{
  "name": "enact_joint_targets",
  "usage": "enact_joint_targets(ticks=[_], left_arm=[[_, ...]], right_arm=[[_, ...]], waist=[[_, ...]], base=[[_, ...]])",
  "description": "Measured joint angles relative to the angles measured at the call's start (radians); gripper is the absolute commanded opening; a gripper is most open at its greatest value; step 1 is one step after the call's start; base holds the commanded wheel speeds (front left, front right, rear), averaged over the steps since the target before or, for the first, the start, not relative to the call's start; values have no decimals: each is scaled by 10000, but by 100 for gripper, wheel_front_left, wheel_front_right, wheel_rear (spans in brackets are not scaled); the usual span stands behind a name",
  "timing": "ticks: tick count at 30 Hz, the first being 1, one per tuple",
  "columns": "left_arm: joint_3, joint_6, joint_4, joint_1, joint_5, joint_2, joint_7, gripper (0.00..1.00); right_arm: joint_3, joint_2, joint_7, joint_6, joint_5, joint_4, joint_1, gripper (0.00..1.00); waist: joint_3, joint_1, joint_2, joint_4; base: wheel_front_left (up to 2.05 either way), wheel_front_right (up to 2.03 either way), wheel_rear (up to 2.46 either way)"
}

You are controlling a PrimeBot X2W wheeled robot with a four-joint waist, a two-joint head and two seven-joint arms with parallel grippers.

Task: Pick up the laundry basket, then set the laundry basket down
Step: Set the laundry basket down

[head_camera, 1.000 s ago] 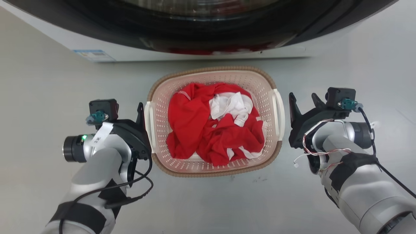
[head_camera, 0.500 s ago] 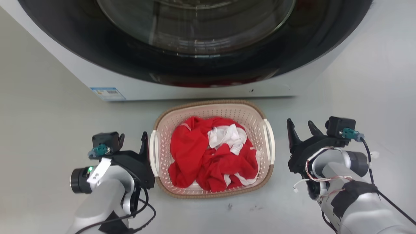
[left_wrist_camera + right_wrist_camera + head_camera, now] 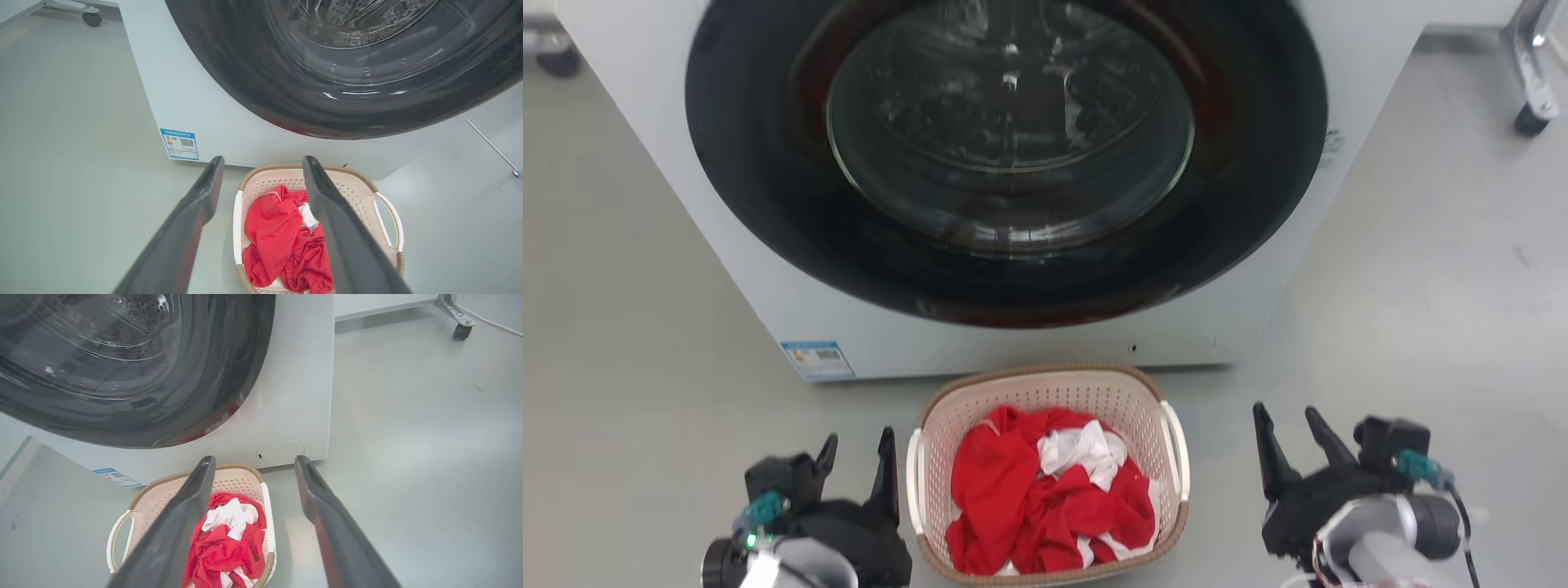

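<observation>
Progress is hard to call from the layout alone: the laundry basket (image 3: pixel 1094 398) stands on the grey floor (image 3: pixel 629 327) just in front of the washing machine (image 3: pixel 768 269), heaped with red and white clothes (image 3: pixel 1029 498), and neither arm has hold of it; that fits a lift not yet begun or a set-down already made, and nothing here settles which; if the lift is to come, everything remains, namely closing onto both handles, raising and lowering. The left gripper (image 3: pixel 858 457) hangs just beside the basket's left handle (image 3: pixel 915 482), its jaws spread and holding nothing, the inner finger near the handle but apart from it; the right gripper (image 3: pixel 1289 441) stands farther out from the right handle (image 3: pixel 1178 457), jaws likewise spread and empty, with a strip of bare floor between; the wrist views confirm wide gaps between both pairs of fingers. As for edges, the basket's far brown rim lies close under the machine's white front panel, and whether it touches I cannot tell, so there is little room to push forward; the dark round door (image 3: pixel 1009 131) bulges above it, which I judge could catch a basket raised straight up and tilted inward. To either side the floor is open, giving both arms room to swing in; a castor (image 3: pixel 1531 122) on a metal leg sits well apart at the far right, and another castor (image 3: pixel 560 61) at the far left.
</observation>
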Motion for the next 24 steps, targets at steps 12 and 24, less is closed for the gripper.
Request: enact_joint_targets(ticks=[12,24], left_arm=[[1651,6,-2468,3007,1465,10,0,100],[3007,6,-4648,4732,3172,-470,0,100]], right_arm=[[-1578,-188,0,-90,-1783,-3312,3063,100],[-3292,165,-2,-117,-3756,-5701,4982,100]], waist=[[-1676,-1,0,-174],[-2259,1,1,-215]], base=[[0,0,0],[0,0,0]])
